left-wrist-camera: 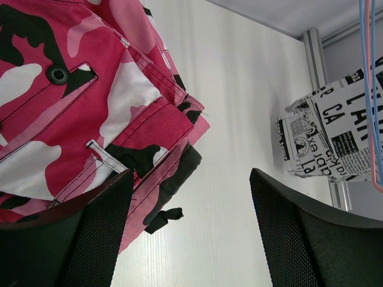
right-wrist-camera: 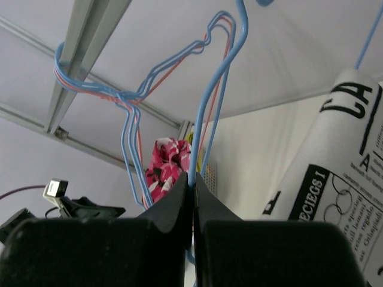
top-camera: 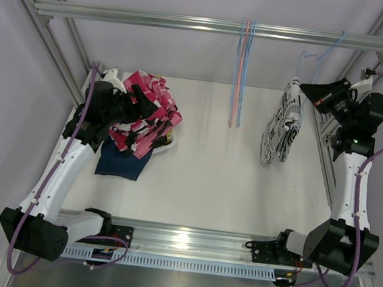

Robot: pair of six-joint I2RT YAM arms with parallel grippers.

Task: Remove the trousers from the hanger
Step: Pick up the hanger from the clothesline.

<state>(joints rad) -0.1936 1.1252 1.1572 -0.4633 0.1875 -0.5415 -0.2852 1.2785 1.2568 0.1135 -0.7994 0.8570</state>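
The newspaper-print trousers hang long-axis down on my right from a blue hanger, seemingly hooked on the rail. My right gripper pinches that hanger's wire. My left gripper gapes wide, holding nothing, beside the pink trousers heaped on the navy pair
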